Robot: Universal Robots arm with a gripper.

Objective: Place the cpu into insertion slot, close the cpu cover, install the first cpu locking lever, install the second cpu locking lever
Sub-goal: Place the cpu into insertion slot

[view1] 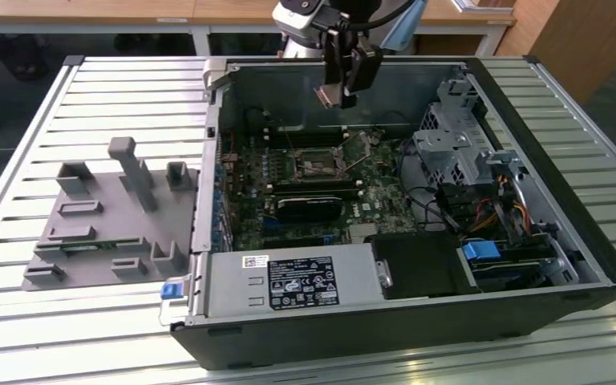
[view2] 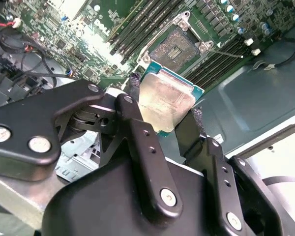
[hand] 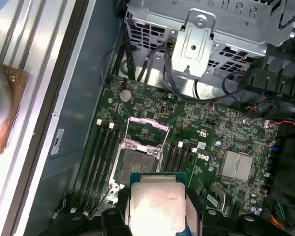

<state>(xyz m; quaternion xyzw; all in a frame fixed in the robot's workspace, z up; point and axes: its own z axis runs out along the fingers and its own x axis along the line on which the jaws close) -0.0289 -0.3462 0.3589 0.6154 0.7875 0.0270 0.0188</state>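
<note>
- Silvery-beige metal shows on the face of the cpu [view2: 166, 101], a small flat square chip with a green edge, pinched between the two black fingers [view2: 142, 142] of the claw [view2: 164, 98].
- The claw is closed down to the chip's width, one finger pad on each of two opposite edges, and it holds nothing else.
- In the exterior view the claw [view1: 346, 90] hangs in the air inside the open computer case [view1: 394, 329], near the case's far wall, with the cpu [view1: 327, 97] at its tip.
- The chip is clear of the green motherboard [hand: 206, 123] and touches nothing but the finger pads.
- The insertion slot [hand: 136, 164] lies on the board below, its dark centre bare, and in the first wrist view the cpu [hand: 155, 204] sits just short of it.
- The cpu cover [hand: 148, 121] stands swung open at the socket's far side, off the slot.
- Long black memory slots [hand: 101, 157] run beside the socket.
- The case lies on a slatted metal desk [view1: 126, 88], with a grey fixture block [view1: 105, 216] on the exterior view's left.
</note>
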